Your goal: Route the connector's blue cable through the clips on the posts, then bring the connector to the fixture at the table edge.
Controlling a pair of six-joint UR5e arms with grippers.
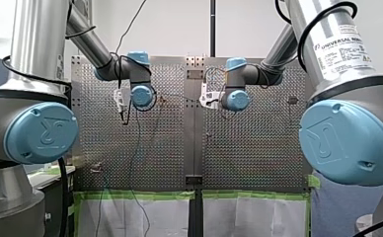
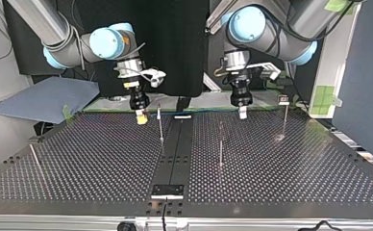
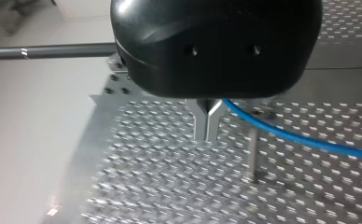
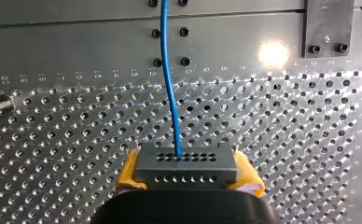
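In the right wrist view the grey connector (image 4: 186, 165) sits between yellow pads (image 4: 131, 169), with my right gripper (image 4: 188, 179) shut on it. The blue cable (image 4: 170, 88) leaves its face and runs away over the perforated plate. In the top view my right gripper (image 2: 141, 118) hangs low at the far edge, left of a thin post (image 2: 160, 122). My left gripper (image 3: 208, 126) has its metal fingers pressed together. The blue cable (image 3: 305, 139) comes out beside them and passes a post (image 3: 253, 154). In the top view my left gripper (image 2: 242, 113) hangs at the far right.
More thin posts (image 2: 220, 144) (image 2: 284, 115) (image 2: 34, 156) stand on the perforated table (image 2: 93, 159). A small fixture plate (image 2: 167, 191) sits on the centre strip at the top view's near edge. Green tape (image 1: 140, 195) lines the front view's near edge.
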